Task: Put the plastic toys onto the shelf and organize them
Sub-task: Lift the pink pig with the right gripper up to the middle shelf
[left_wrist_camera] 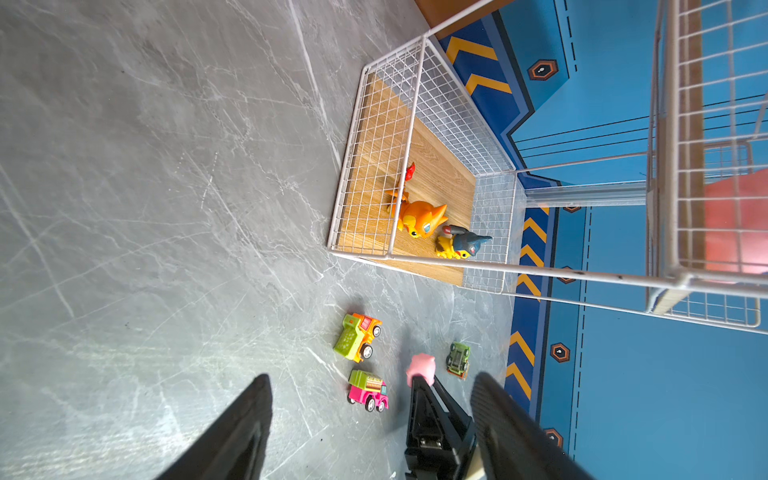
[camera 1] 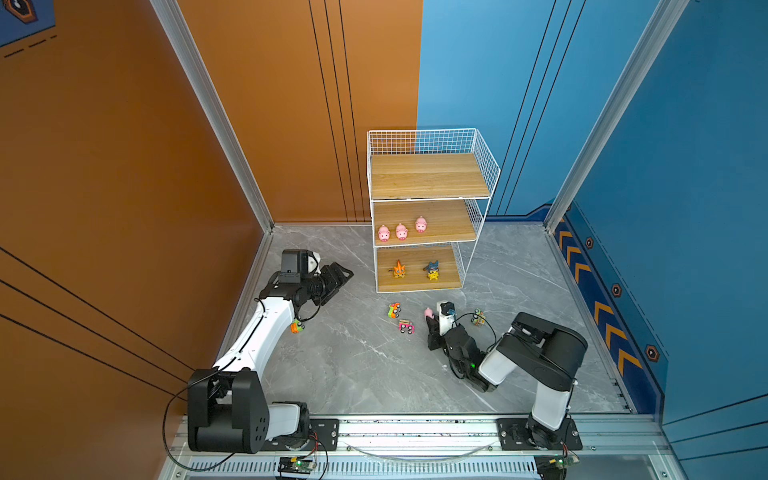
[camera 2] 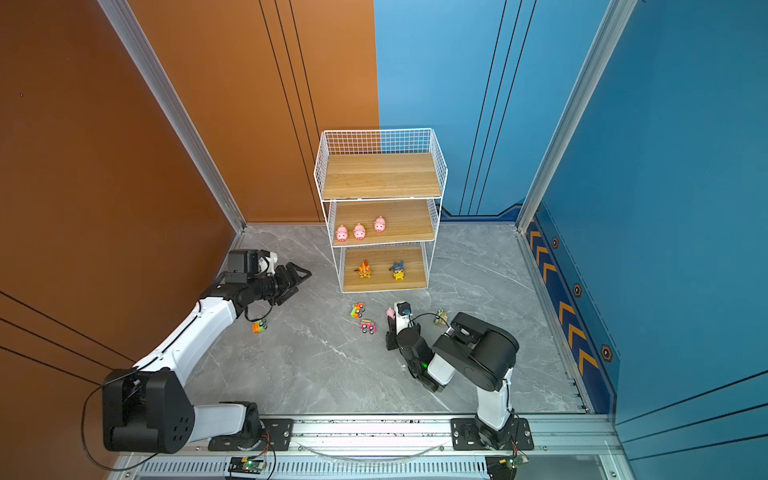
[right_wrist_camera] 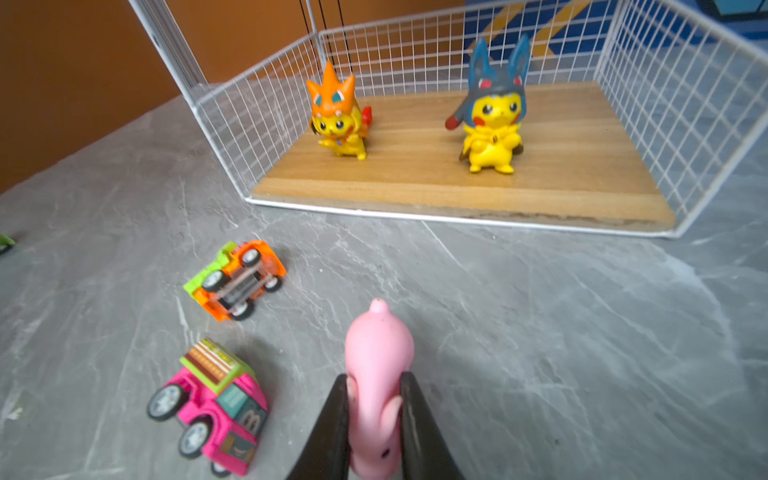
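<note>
The right claw [right_wrist_camera: 374,379] was clamped shut on the last pink pig [right_wrist_camera: 376,345], low centre of the wrist frame, down by the floor [camera 1: 353,374] in front of the shelf [camera 1: 430,176]. I'd have lifted straight up first, since the pink car [right_wrist_camera: 212,403] and the tipped orange car [right_wrist_camera: 235,280] sat close on its left, then parked it right of the three pigs [camera 1: 401,231] on the middle board. The left claw [camera 1: 338,284] hung open and empty, left of centre. Floor was smooth grey marble-look stuff, so toys could slide. Orange wall [camera 1: 104,145] on the left, blue wall [camera 1: 685,166] on the right.
</note>
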Controlling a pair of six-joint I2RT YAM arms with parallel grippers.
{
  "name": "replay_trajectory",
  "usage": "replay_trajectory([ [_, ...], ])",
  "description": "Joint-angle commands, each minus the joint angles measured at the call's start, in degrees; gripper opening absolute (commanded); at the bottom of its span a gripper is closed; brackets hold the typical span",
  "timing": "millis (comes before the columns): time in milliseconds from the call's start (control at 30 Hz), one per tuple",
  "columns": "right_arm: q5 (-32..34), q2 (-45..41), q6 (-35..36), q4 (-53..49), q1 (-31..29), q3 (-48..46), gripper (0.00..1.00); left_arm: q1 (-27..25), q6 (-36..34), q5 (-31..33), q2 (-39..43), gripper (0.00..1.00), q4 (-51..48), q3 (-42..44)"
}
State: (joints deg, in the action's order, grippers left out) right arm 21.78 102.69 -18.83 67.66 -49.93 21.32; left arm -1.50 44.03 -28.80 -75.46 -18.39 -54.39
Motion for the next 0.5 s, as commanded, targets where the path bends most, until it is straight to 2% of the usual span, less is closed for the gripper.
replay_trajectory([
  [0,0.37,-6.37,2.47,-8.21,-0.29,0.13,0.21,0.53,-0.17,-0.56,-0.02,0.77,0.28,0.6],
  [200,-2.01,-18.38,5.03,-21.65,0.05,2.98,0.2,0.49,-0.17,-0.74,0.05,0.77,0.33,0.62],
  [300,-3.32,-24.48,6.84,-32.04,1.07,7.38,0.2,0.44,-0.18,-0.94,0.05,0.77,0.28,0.63],
  [467,-4.71,-30.4,9.91,-43.05,4.97,14.91,0.21,0.13,0.0,-0.95,0.38,0.77,0.31,0.75],
])
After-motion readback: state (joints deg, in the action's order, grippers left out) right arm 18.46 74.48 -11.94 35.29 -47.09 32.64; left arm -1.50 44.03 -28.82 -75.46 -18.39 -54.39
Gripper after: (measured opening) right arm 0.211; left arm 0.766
